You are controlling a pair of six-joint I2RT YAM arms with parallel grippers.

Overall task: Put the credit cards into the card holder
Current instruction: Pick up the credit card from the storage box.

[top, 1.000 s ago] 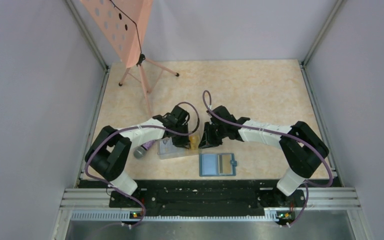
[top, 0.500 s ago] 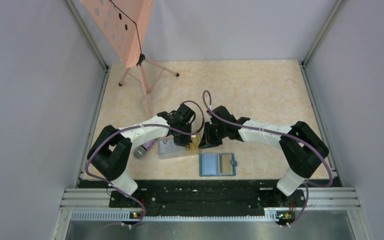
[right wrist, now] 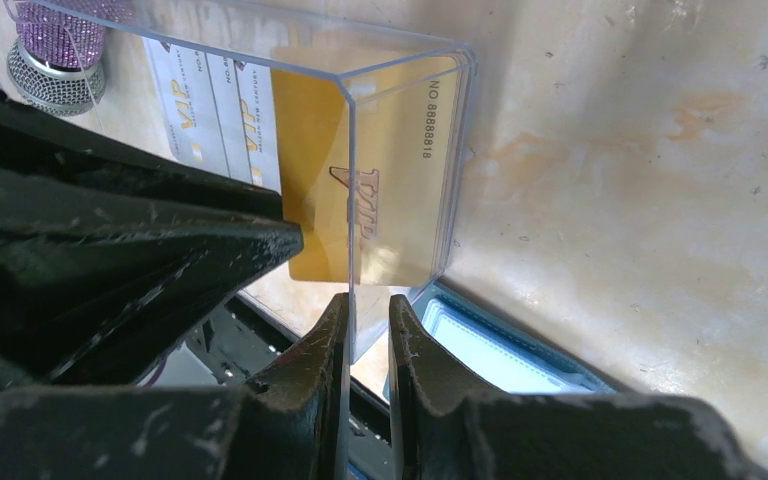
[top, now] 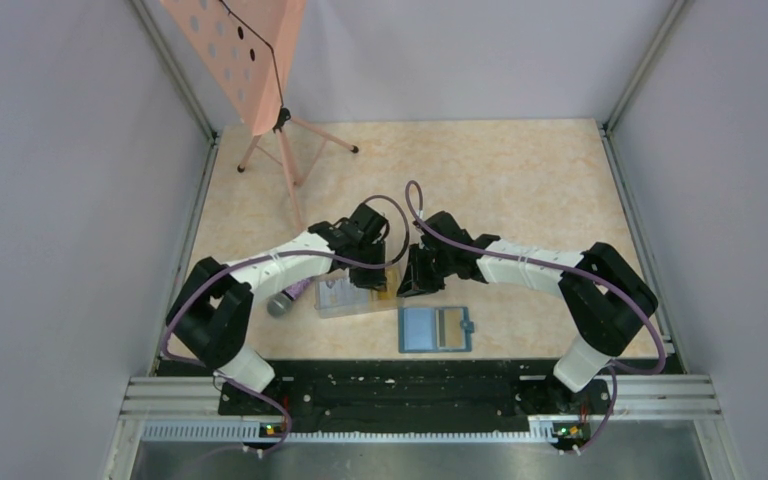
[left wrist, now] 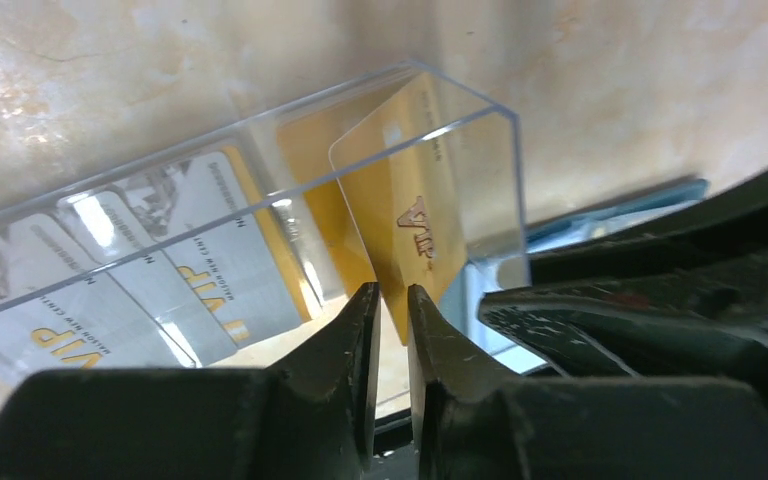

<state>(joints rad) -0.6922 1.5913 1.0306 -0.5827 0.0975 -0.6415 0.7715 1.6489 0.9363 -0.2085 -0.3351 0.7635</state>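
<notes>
Gold card (left wrist: pixel 410 215) stands upright in clear box (left wrist: pixel 485 150); one set of fingers at the card, the other on the box.
Card reads "VIP" and, along one edge, "NO. 8888818"; shiny gold-brown, rounded corners. White cards (left wrist: pixel 200 270) lie flat in box, gold "VIP" on each, small print too blurred. L fingers (left wrist: pixel 376 305) nearly closed w/ gold card's lower corner between them; can't tell if they pinch it. R fingers (right wrist: pixel 342 310) nearly closed, gripping box wall. Card holder (top: pixel 435 329) open on tabletop (top: pixel 500 180), just beside box: teal rim, lt-blue inside.
</notes>
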